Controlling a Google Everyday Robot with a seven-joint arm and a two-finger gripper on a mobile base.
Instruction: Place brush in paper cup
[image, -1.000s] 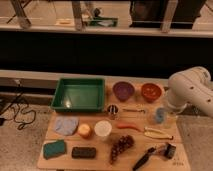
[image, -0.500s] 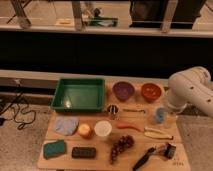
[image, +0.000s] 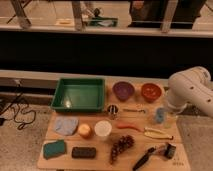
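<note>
A: Brush?
B: Brush (image: 150, 156) lies flat at the table's (image: 102, 160) front right, beside grapes (image: 121, 146). Paper cup (image: 103, 128) mid-table, apart from it.
A: Gripper?
B: Gripper (image: 169, 114) at right edge by blue cup (image: 159, 115), jaws wide, holding nothing. Pick, carry and drop all remain, I'd judge.

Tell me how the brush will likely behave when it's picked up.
The brush looks stiff: its handle lies straight on the table. Probably light but head-heavy, given the blocky head, so it may tilt if held at the handle's end. The gripper hangs by the table's right edge, away from the brush.
</note>
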